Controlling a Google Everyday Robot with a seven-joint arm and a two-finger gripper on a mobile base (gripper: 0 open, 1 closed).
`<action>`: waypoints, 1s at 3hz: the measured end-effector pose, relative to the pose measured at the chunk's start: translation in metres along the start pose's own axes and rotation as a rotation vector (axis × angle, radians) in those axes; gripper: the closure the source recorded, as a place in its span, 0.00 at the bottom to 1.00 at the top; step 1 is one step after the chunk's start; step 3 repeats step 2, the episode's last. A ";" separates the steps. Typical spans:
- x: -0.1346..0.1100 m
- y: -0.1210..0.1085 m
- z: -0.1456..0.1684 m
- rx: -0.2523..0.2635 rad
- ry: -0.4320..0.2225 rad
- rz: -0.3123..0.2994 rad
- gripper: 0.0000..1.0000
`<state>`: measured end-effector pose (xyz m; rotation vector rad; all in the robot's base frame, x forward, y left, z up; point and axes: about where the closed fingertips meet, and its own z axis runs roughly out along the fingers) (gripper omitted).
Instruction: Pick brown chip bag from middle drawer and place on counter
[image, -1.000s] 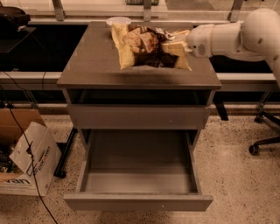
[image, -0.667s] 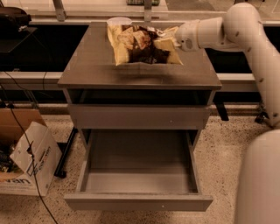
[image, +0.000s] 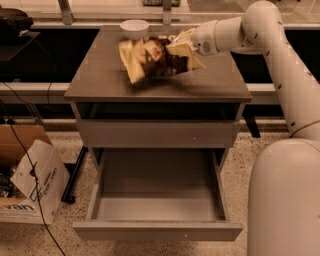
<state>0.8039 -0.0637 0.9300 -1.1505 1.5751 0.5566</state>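
The brown chip bag (image: 159, 60), dark brown in the middle with pale yellow ends, hangs tilted just above the counter (image: 100, 82) and casts a shadow on it. My gripper (image: 184, 44) reaches in from the right and is opening at the bag's right yellow end, which hides most of the fingers. The middle drawer (image: 157, 231) is pulled out below, and its inside is bare grey.
A white bowl (image: 134, 27) stands at the counter's back edge, just behind the bag. A closed drawer front (image: 157, 133) sits under a dark slot. A cardboard box (image: 30, 185) and cables lie on the floor at the left. My white body (image: 285, 200) fills the lower right.
My gripper has moved left over the counter with the chip bag in it, and the bag now hangs a little lower. The drawer has not moved.
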 end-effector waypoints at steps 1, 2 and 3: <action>0.000 0.001 0.004 -0.005 0.000 0.001 0.04; 0.000 0.002 0.006 -0.008 0.000 0.001 0.00; 0.000 0.002 0.006 -0.008 0.000 0.001 0.00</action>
